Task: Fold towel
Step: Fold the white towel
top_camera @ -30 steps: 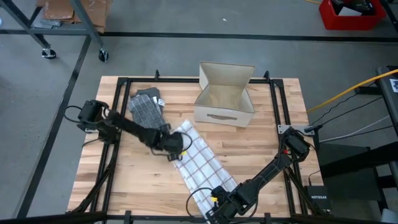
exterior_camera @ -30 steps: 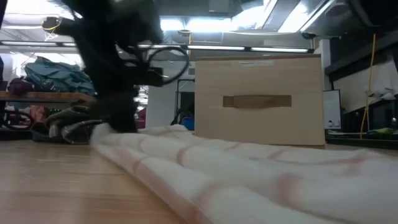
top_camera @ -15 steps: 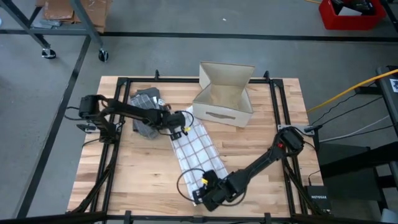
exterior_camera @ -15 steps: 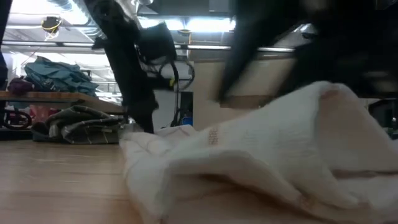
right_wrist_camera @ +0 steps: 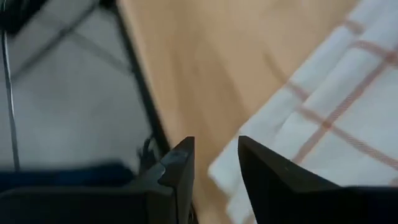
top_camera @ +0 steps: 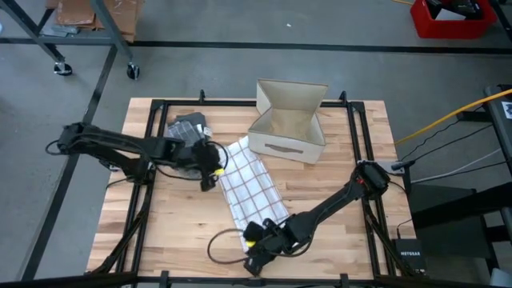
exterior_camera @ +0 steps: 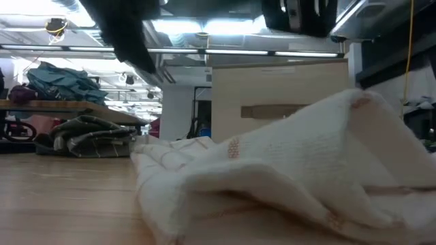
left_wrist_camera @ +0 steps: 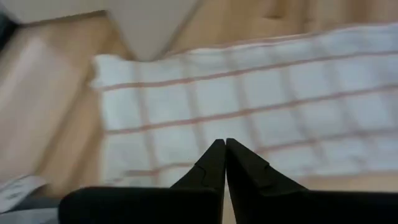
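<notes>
Even, bright overhead light fills the high view, with only soft shadows on the bench (top_camera: 160, 224). In the low view, ceiling strip lights (exterior_camera: 204, 27) glare and the near towel (exterior_camera: 286, 170) is out of focus. Both wrist views are smeared by motion blur.

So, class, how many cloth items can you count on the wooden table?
2: a white red-checked towel lies mid-table in front of the open cardboard box; a dark grey folded cloth sits near the far left corner. Others may be hidden.
</notes>
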Motion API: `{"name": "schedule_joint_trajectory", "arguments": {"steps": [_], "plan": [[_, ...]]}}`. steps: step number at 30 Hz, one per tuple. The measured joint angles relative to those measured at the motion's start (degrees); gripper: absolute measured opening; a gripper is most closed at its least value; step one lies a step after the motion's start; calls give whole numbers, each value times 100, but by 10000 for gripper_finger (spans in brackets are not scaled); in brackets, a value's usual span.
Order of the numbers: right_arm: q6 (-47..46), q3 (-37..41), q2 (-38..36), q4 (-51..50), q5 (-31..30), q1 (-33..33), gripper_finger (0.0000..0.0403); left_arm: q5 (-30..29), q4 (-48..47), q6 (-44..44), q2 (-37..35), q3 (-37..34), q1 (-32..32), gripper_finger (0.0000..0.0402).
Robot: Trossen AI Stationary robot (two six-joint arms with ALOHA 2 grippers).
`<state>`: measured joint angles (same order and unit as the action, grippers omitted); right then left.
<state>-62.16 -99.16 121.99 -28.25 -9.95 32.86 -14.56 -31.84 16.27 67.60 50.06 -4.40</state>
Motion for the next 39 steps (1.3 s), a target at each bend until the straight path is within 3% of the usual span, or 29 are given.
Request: {"name": "schedule_joint_trajectory", "arguments": {"steps": [3, 7, 11, 15, 25, 34, 39], "plan": [[642, -287, 0, -467, 481, 0, 127, 630, -56, 156, -143, 2, -232, 9], [757, -428, -2, -1096, 799, 0, 127, 1299, -42, 627, -120, 2, -561, 35], [758, -437, -2, -1552, 1373, -38, 127, 1331, 107, 722, -81, 2, -941, 80], [1093, -437, -2, -2177, 1963, -66, 127, 1307, 845, 431, 60, 2, -1285, 119], [2387, -433, -2, -4350, 1937, -29, 127, 1287, 3048, 18, 1226, 7, -1879, 137], [3547, -428, 0, -4390, 1794, 279, 127, 1279, 3737, 173, 2135, 55, -2253, 137], [3693, -424, -13, -4501, 1689, 483, 127, 1279, 4295, 198, 2460, 61, -2447, 137]]}}
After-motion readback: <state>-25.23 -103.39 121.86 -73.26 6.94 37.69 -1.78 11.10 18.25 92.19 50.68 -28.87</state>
